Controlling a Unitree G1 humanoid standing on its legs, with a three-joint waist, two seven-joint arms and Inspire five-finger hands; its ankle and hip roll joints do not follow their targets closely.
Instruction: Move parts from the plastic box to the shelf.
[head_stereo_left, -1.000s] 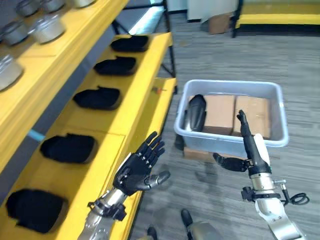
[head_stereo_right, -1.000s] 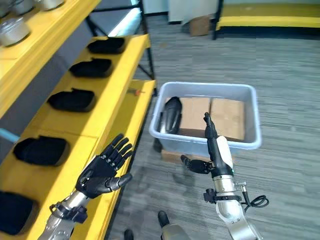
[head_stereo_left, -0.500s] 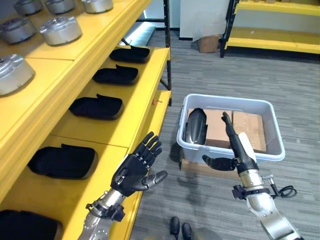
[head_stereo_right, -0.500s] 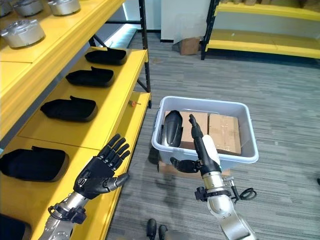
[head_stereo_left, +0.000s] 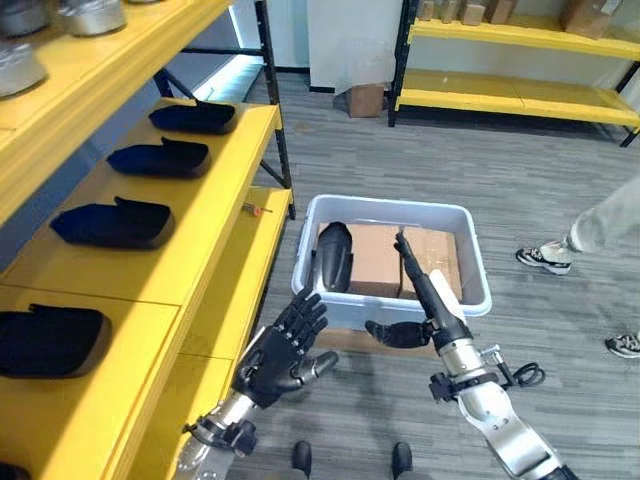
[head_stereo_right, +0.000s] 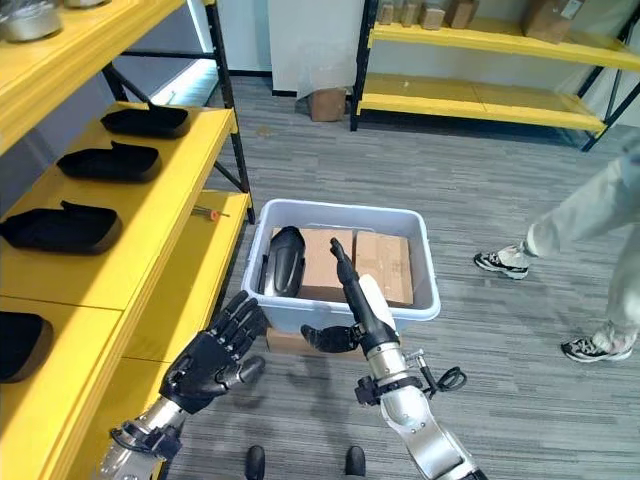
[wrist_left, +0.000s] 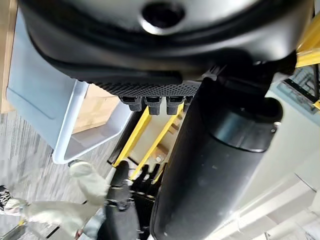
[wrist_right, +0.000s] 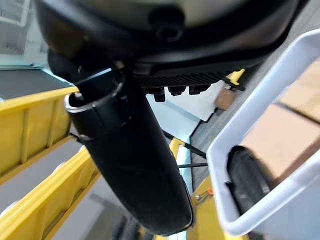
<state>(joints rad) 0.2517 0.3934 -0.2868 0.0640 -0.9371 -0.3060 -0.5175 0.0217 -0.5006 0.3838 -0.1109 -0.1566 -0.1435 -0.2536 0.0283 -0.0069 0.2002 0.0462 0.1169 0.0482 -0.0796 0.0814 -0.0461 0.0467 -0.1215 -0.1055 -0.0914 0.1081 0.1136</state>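
Right hand hangs over the near rim of the plastic box, fingers straight and empty; the left hand is spread open and empty beside the shelf. One black part lies lengthwise inside the box, leaning against its left wall, next to two cardboard blocks. Risk: a reach from this angle may snag the rim or push the part against the cardboard. A person's shoes stand near the box, so a swing could foul them. In the right wrist view, the part sits just behind the rim.
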